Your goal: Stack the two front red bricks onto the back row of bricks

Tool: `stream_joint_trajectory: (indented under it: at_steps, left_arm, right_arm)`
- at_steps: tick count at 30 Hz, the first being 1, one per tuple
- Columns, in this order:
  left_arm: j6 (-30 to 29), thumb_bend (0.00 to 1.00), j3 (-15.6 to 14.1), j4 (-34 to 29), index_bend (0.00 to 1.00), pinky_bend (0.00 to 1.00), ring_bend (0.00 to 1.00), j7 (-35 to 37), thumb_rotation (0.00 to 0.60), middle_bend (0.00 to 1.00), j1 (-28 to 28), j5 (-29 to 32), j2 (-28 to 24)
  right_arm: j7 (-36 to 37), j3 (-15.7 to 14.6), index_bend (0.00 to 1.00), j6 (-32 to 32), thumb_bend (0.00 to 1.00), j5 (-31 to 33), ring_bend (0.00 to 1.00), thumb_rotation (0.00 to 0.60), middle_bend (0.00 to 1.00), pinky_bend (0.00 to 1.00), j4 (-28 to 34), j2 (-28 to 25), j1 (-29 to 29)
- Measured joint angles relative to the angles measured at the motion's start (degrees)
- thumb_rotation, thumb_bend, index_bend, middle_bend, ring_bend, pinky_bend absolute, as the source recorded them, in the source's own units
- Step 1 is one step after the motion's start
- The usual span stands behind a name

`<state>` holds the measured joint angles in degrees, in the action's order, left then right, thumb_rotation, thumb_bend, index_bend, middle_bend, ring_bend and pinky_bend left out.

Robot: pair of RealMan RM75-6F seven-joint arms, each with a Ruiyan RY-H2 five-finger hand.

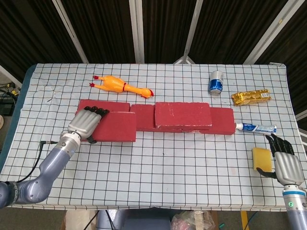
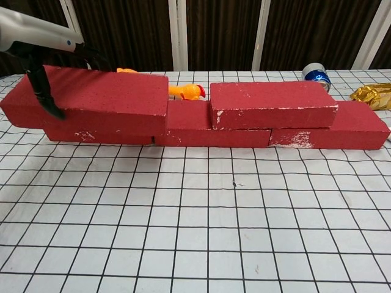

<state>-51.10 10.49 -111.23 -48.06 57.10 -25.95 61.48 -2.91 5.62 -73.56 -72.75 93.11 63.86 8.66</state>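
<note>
Left hand: arm extended forward, fingers curled over the end of a red brick, gripping it. Right hand: low at table edge, fingers apparently spread, beside a yellow sponge.

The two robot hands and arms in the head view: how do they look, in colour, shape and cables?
Both hands, the left hand and the right hand, have a silver-grey ribbed back and black fingers. Each sits on a rounded grey-blue forearm. A thin dark cable runs beside the left wrist. The right wrist has a pale ring with a small green light.
</note>
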Motion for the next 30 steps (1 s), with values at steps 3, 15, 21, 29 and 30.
stream_joint_trajectory:
  at_steps: [3,15,21,29,30]
  left_arm:
    - [2.94,0.0,0.1,5.28,0.14,0.16,0.11,2.14,0.6,0.29,0.88,-0.96,1.51]
    - [13.85,0.0,3.56,24.07,0.15,0.15,0.11,20.78,0.6,0.29,1.07,-12.36,8.66]
    - [21.37,0.0,5.65,31.23,0.15,0.14,0.1,30.45,0.6,0.28,1.2,-15.55,10.87]
    - [30.86,0.0,5.21,37.56,0.17,0.14,0.1,35.96,0.6,0.28,5.16,-16.1,11.58]
    - [31.31,0.0,4.88,37.78,0.17,0.14,0.1,36.14,0.6,0.29,5.78,-16.11,11.53]
  right_arm:
    - [-0.74,0.1,0.03,0.02,0.17,0.38,0.0,0.6,0.0,0.0,-0.09,0.25,0.06]
    - [-5.18,0.32,0.03,0.4,0.17,2.59,0.0,0.6,0.0,0.0,-0.04,1.73,0.52]
    - [-6.99,0.63,0.03,0.61,0.17,4.12,0.0,0.6,0.0,0.0,-0.26,2.5,0.79]
    - [-8.23,1.28,0.03,0.29,0.17,5.69,0.0,0.6,0.0,0.0,-0.61,2.94,0.89]
    - [-8.32,1.31,0.03,0.25,0.17,5.74,0.0,0.6,0.0,0.0,-0.63,2.98,0.89]
